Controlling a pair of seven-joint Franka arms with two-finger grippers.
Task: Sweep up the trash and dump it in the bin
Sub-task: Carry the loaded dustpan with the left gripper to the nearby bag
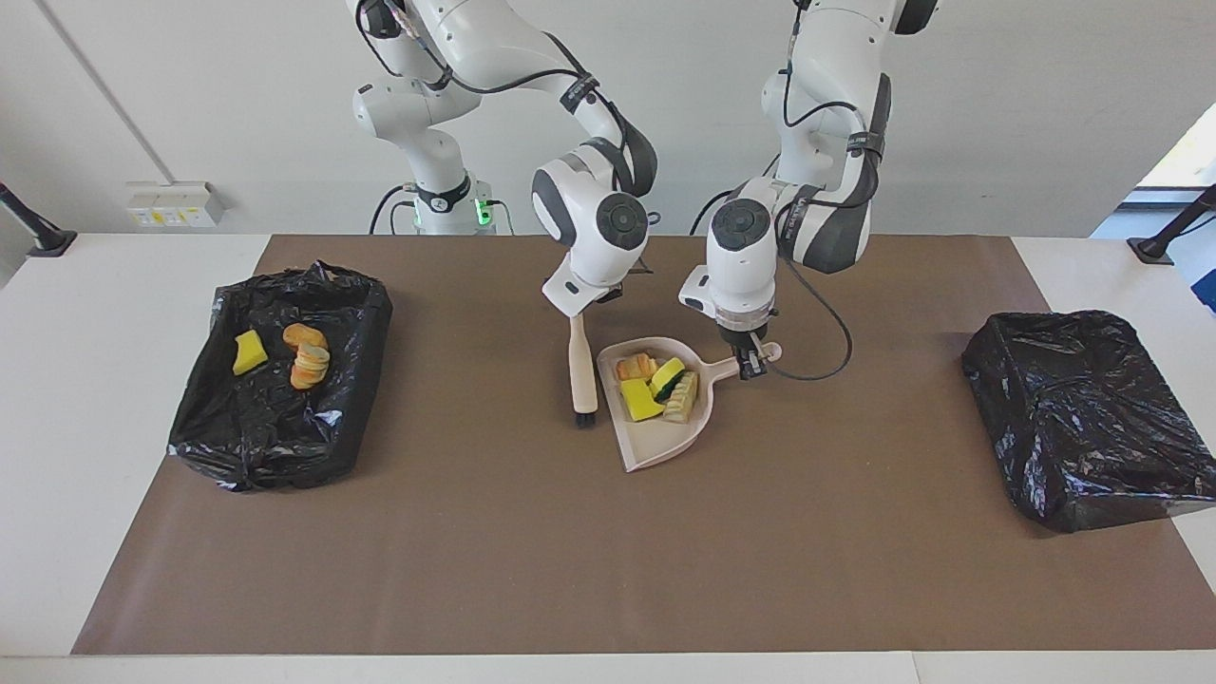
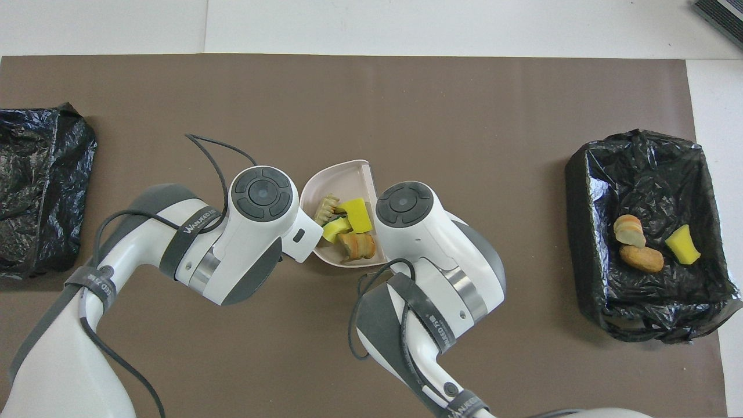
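Note:
The pink-beige dustpan is at the middle of the brown mat. It holds several trash chunks, yellow sponge bits and tan bread bits. My left gripper is shut on the dustpan's handle. My right gripper is shut on the top of a brush. The brush hangs bristles down beside the pan, toward the right arm's end. In the overhead view both grippers and the brush are hidden under the wrists. A black-lined bin at the right arm's end holds three more chunks.
A second black-bagged bin sits at the left arm's end of the table. The brown mat covers the middle of the white table. A cable loops from the left wrist just above the mat.

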